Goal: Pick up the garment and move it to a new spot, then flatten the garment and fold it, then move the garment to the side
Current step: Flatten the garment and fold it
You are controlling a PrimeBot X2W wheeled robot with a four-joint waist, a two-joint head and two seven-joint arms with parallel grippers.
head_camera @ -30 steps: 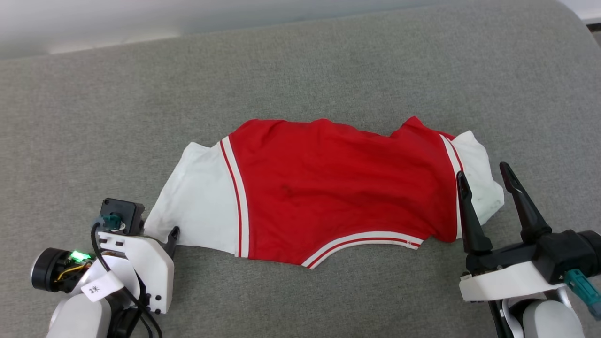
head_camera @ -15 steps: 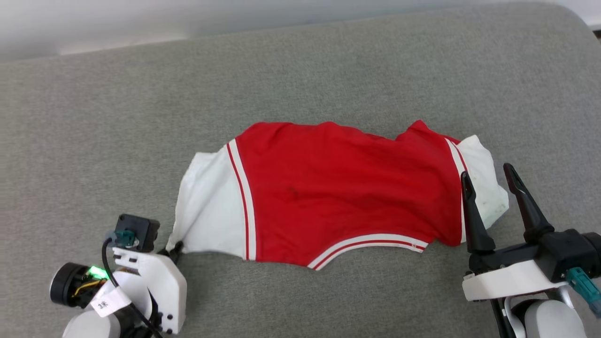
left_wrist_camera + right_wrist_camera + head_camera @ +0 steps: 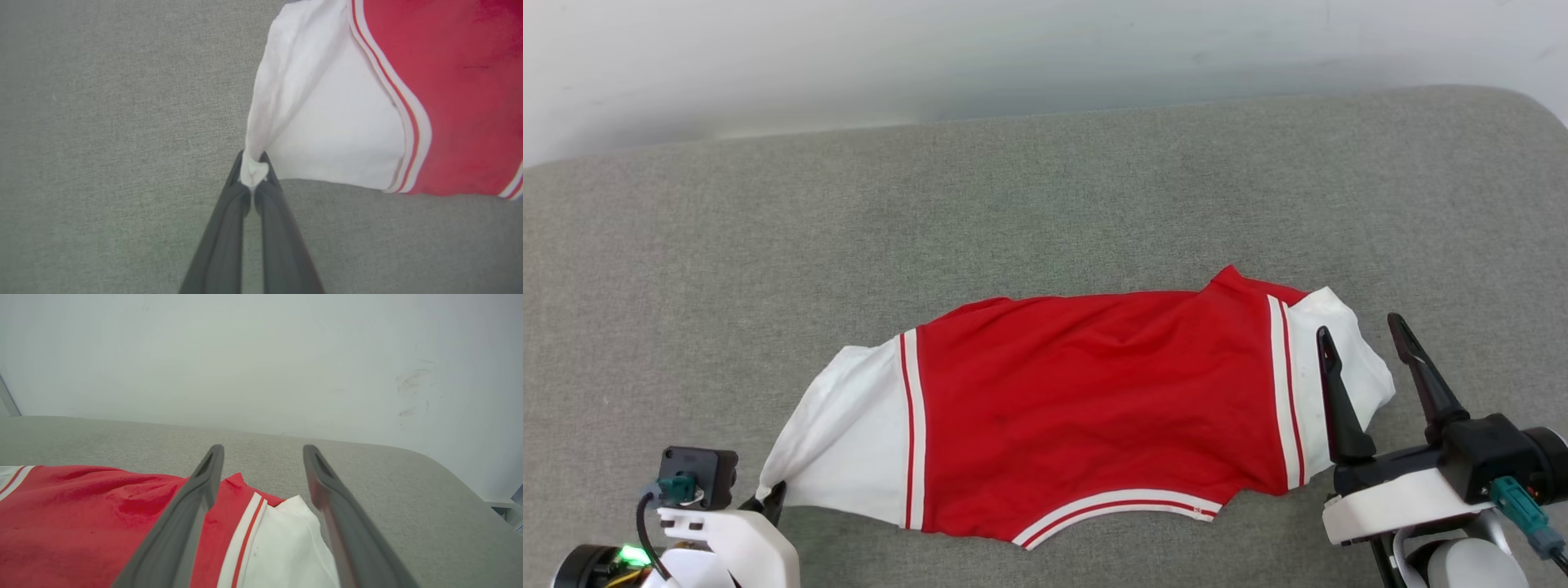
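The left gripper point(image 3: 253, 165) — gaping a second ago — now pinches a white sleeve corner of the garment point(image 3: 1086, 408); the right gripper point(image 3: 1359, 327) still stands spread over its other sleeve.

We can read no text, number, brand or sign; the garment point(image 3: 1094, 400) shows us only plain stripes.

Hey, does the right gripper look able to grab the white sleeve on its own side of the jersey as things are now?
Likely yes: the right gripper is open above the garment's right white sleeve, a finger on either side of it, and nothing lies between them.
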